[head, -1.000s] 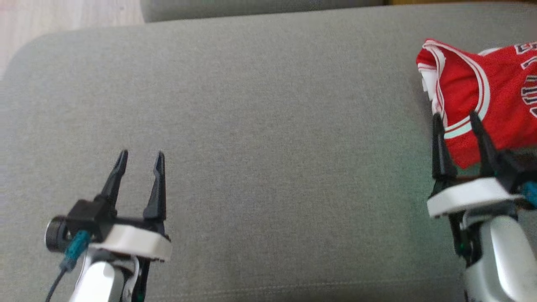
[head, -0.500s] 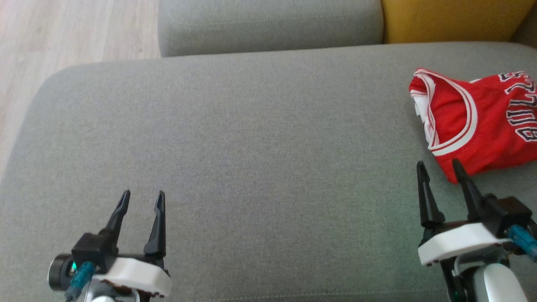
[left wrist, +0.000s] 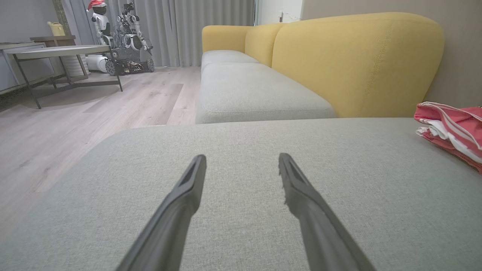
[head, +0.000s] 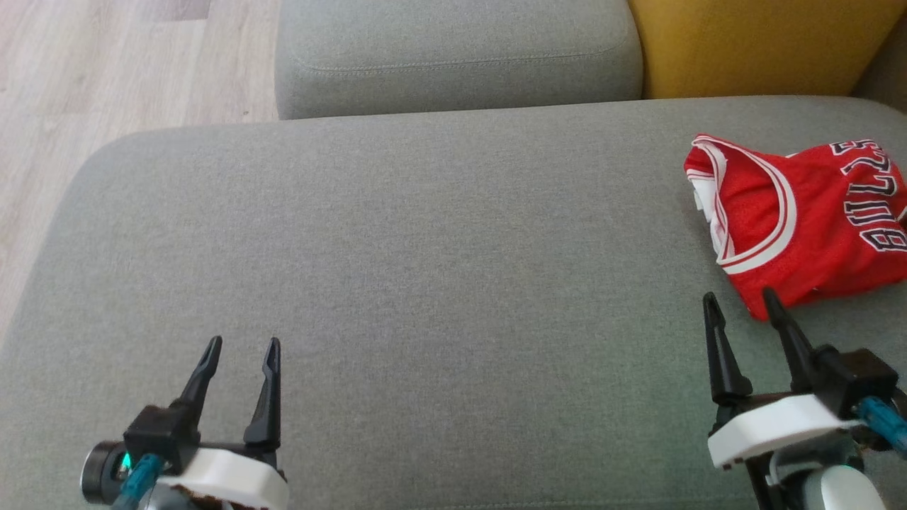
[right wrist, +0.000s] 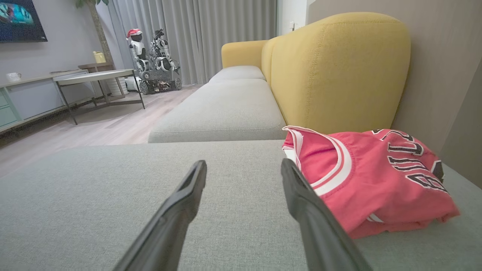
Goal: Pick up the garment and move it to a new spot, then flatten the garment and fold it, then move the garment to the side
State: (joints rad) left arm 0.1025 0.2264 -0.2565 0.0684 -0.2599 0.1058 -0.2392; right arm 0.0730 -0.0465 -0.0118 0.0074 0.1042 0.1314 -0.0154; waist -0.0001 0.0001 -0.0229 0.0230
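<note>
Lying in a loose heap just ahead and to the right of the right gripper, the red garment looks light, limp and slick, likely to sag and slip; its banded neckline, nearest those fingertips, seems the firmest place to pinch. That gripper's jaws stand wide and empty, as do the left gripper's, well apart from it over the grey cushion.

garment: red jersey, white trim, dark lettering | crumpled | lying in a loose heap, right side of grey cushion
</note>
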